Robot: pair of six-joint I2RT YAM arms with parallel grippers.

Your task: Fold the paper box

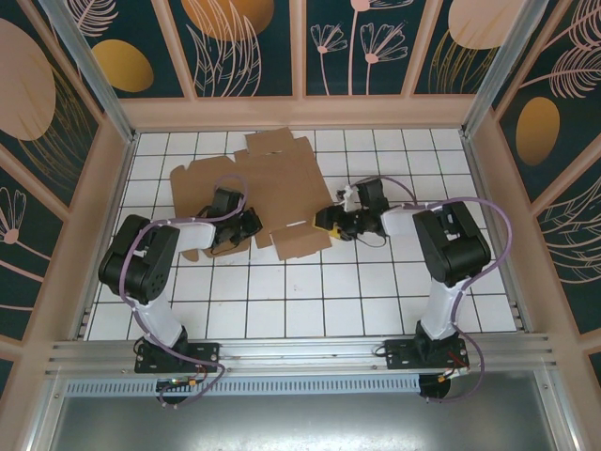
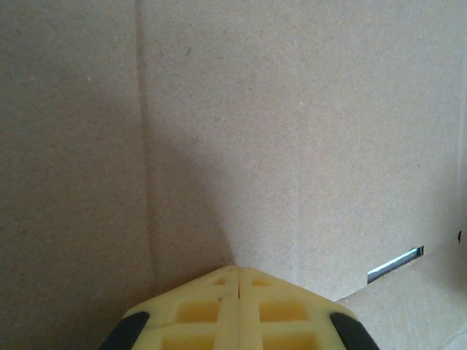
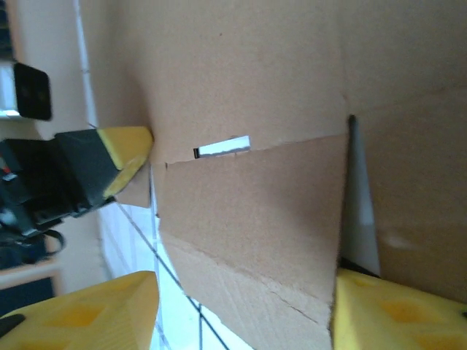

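- From the top camera: the paper box lies as a mostly flat brown blank on the white tiled table, directly between my two grippers. My left gripper rests on its left part. My right gripper reaches the near-right flap, which lifts a little off the tiles. I judge the left to be an anchor, so the sheet cannot slide while the right works the flap.
- From the left wrist: my left jaws are shut, the yellow fingertips meeting along a thin seam with nothing between them. Their point presses on the box just ahead. The board is matte, faintly speckled kraft. A soft crease runs away from the jaws on the left, and a narrow cut slot sits to the right of them.
- From the right wrist: my right jaws stand open, straddling one flap of the box. A strip of tile shows between that flap and my left-hand finger. Whether the other finger touches the board, I cannot tell. The flap has a straight cut edge and a scored fold line. Beyond my jaws, the tip of the left gripper presses against the panel beside a small slot, apparently bracing it.
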